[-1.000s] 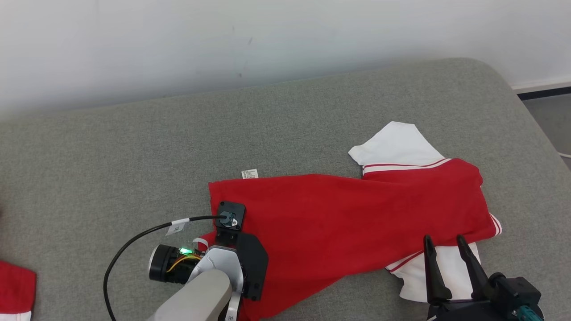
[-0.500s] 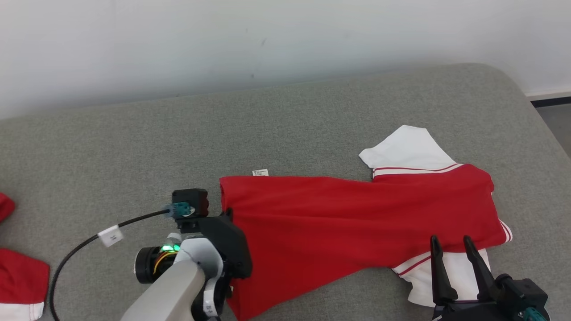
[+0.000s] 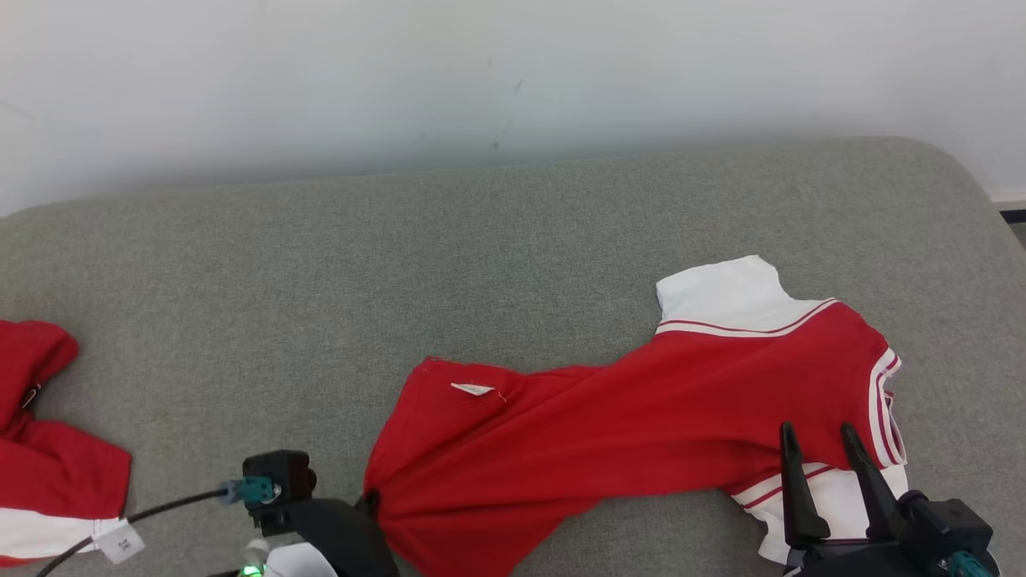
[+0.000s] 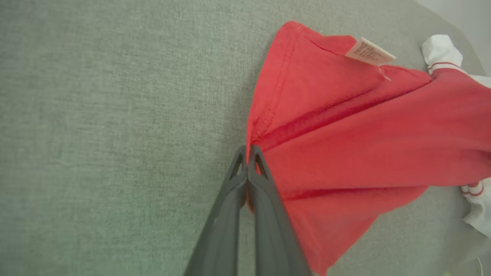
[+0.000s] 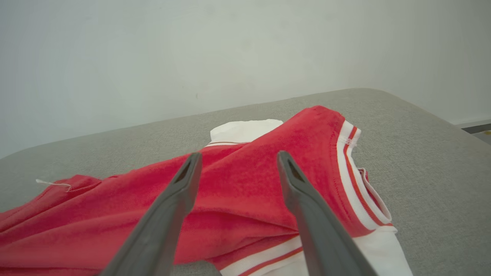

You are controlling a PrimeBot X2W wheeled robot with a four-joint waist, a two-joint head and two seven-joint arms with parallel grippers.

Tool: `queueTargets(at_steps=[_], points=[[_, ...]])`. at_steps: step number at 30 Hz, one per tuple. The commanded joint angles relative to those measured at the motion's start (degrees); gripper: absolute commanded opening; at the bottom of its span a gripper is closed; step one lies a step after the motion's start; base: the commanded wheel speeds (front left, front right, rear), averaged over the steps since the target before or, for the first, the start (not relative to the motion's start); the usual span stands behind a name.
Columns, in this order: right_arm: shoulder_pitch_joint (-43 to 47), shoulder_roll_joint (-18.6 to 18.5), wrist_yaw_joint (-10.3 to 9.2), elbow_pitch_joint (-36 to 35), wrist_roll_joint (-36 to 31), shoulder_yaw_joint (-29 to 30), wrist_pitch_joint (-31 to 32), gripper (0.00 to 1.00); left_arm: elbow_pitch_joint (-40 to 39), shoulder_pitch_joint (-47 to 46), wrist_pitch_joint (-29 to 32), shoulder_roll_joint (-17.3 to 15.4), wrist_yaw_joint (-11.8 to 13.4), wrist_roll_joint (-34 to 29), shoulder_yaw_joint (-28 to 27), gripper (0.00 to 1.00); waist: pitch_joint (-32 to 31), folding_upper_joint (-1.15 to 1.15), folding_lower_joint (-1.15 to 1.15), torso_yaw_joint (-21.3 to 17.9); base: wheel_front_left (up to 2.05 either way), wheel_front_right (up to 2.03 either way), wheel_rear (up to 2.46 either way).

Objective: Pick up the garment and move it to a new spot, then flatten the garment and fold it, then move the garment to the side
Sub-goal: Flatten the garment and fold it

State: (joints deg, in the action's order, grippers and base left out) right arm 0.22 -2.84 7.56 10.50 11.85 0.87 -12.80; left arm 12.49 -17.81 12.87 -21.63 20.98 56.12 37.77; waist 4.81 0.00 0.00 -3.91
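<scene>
The left gripper (image 4: 248, 152) has pulled the middle of the hem of the red-and-white shirt (image 3: 641, 417) toward the lower left, bunching it into creases, and its one care label (image 3: 473, 389) now lies on red cloth. That gripper is clamped on the hem. The right gripper (image 3: 816, 437) has its fingers apart at lower right. The shirt lies on the grey cushion (image 3: 321, 280), long axis lower left to upper right, hem leftward. A second red garment (image 3: 56, 449) sits at the left edge.

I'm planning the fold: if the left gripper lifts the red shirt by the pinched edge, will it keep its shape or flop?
Likely floppy: the shirt bunches into creases fanning out from where the left gripper pinches its edge. Probably light, as one small pinch gathers it. It may drag rather than glide, since the cushion under it looks coarsely woven.
</scene>
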Motion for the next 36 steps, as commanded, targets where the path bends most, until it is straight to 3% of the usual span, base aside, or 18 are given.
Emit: queueTargets(at_steps=[1,8,15,16,17,18,26,30,32,36], points=[[0.6,-0.1,-0.15,-0.3,-0.3,0.3,0.1,1.0,-1.1,1.6,0.2,-0.4,0.4,0.2,0.0,0.0,-0.1,0.0,0.0,0.3,0.0,0.0,0.0],[1.0,-0.1,-0.15,-1.3,-0.8,0.3,1.1,1.0,-7.4,7.6,-0.6,-0.5,2.2,1.2,0.7,0.0,-0.5,0.0,0.0,0.8,0.0,0.0,0.0],[1.3,-0.1,-0.15,-2.0,-0.8,0.4,1.7,1.0,-8.7,12.2,-1.0,0.1,3.7,2.1,1.7,0.0,-1.0,0.0,0.0,1.0,0.0,0.0,0.0],[1.3,-0.1,-0.15,-2.1,-0.7,0.4,1.7,1.0,-8.7,12.5,-1.5,0.3,3.7,2.2,1.5,0.07,-1.0,0.0,0.0,1.1,0.0,0.0,0.0],[1.3,-0.1,-0.15,-2.1,-0.6,0.4,1.8,1.0,-8.7,12.8,-2.2,0.5,3.8,2.2,1.1,0.8,-1.0,0.0,0.0,1.1,0.0,0.0,0.0],[1.3,-0.1,-0.15,-2.2,-0.5,0.5,1.8,1.0,-8.8,12.9,-3.2,0.8,3.7,2.4,0.6,1.0,-1.0,0.0,0.0,1.2,0.0,0.0,0.0],[1.5,-0.1,-0.15,-2.0,-0.2,0.6,1.9,1.0,-10.4,11.9,-9.4,0.1,3.1,1.8,-4.6,1.0,-1.6,0.0,0.0,1.7,0.0,0.0,0.0],[1.0,-0.1,-0.15,-2.3,-0.8,1.0,1.7,1.0,-10.2,12.0,-19.1,0.1,-0.1,-0.2,-8.3,1.0,-2.4,0.0,0.0,1.7,0.0,0.0,0.0],[0.8,-0.1,-0.15,-2.4,-1.1,1.6,1.4,1.0,-9.3,11.5,-25.4,-0.8,-2.5,-4.4,-9.1,1.0,-3.0,0.0,0.0,1.8,0.0,0.0,0.0],[1.3,-0.1,-0.15,-2.6,-2.3,2.7,1.3,1.0,-8.4,13.3,-28.1,1.2,-6.8,-14.5,-12.7,1.0,-4.4,0.0,0.0,2.5,0.0,0.0,0.0]])
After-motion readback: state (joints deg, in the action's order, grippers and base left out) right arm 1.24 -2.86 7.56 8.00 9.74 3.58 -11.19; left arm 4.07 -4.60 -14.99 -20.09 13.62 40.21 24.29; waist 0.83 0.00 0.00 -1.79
